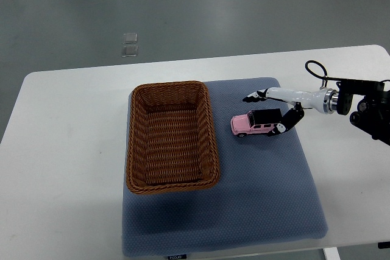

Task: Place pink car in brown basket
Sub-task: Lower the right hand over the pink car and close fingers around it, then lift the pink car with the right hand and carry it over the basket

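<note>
A pink toy car [255,123] with a black roof sits on the blue-grey mat [262,187], just right of the brown wicker basket [135,150]. The basket holds nothing. My right hand [267,112] reaches in from the right edge and hovers at the car's right end. Its fingers are spread: one white finger [253,97] stretches past the far side of the car, and a black-and-white one [284,125] curls toward the near side at the car's rear. They do not grip the car. My left arm does not show.
The mat lies on a white table [67,150] with grey floor beyond the far edge. A black cable loop [315,70] rises from the right wrist. A small clear object [129,44] lies on the floor behind the table.
</note>
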`<state>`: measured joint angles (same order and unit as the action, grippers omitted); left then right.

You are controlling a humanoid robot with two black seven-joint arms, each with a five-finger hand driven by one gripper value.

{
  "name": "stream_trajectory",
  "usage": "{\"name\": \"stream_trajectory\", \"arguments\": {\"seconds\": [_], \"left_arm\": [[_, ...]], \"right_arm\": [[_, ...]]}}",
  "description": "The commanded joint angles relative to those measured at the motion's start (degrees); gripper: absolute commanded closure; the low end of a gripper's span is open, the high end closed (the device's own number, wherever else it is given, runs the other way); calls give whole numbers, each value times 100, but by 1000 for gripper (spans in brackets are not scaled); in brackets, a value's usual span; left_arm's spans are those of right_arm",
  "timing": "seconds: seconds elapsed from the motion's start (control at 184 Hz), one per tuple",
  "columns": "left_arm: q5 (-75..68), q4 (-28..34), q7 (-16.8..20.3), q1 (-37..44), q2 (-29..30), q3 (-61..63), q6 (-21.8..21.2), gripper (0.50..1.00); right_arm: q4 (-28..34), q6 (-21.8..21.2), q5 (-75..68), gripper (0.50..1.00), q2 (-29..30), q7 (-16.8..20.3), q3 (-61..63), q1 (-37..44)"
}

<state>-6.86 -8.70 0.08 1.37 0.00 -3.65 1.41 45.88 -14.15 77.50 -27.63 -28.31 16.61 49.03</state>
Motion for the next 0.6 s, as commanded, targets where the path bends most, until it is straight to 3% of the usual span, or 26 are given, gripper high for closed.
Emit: {"name": "stream_trajectory", "arguments": {"seconds": [0.0, 0.234, 0.516, 0.592], "left_arm": [[0, 0, 1, -5, 0, -4, 0, 500], [0, 0, 1, -5, 0, -4, 0, 500], [0, 0, 1, -5, 0, -4, 0, 500], [0, 0, 1, -5, 0, 5, 0, 500]], "right_arm": [[-18, 9, 2, 638, 3, 1, 0, -43], [-36, 18, 2, 728, 12, 1, 0, -69], [-62, 18, 2, 993, 12, -8, -79, -61], [-71, 18, -7, 1000, 3, -35, -70, -43]]}}
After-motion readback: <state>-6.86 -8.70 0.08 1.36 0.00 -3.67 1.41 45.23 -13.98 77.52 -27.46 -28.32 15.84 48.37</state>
